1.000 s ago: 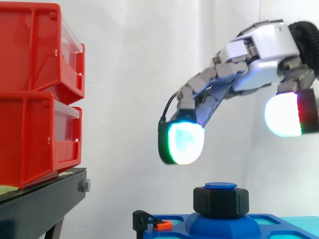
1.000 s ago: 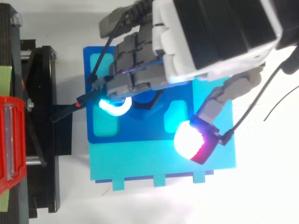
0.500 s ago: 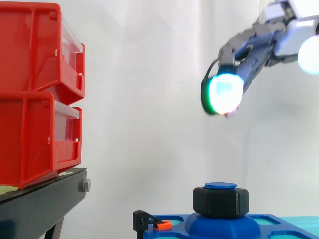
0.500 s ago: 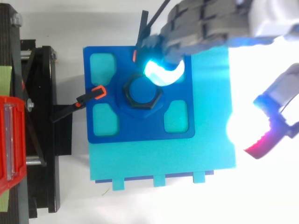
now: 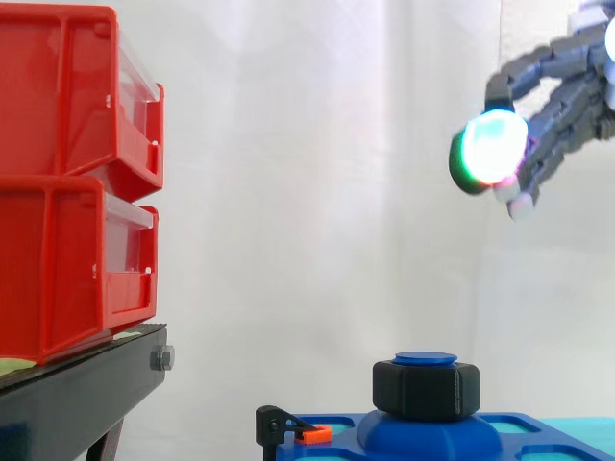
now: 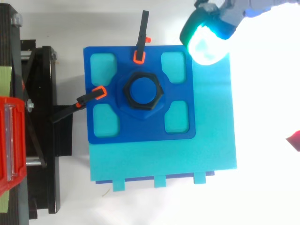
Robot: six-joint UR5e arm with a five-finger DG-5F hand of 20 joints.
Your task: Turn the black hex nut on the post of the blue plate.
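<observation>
White curtain (image 5: pixel 307 192) behind; black hex nut (image 6: pixel 142 96) sits on post (image 6: pixel 143 90), centre of blue plate (image 6: pixel 140 136). Hand (image 5: pixel 557 120) hangs high, well apart, relaxed, empty. Best: descend centred over post, pinch opposite flats before twisting.

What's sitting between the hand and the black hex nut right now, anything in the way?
Nothing visible. In the side view the hand hangs high and to the right of the black hex nut, with only open air between them. Two small clamps sit low at the blue plate's edges, off that path.
</observation>
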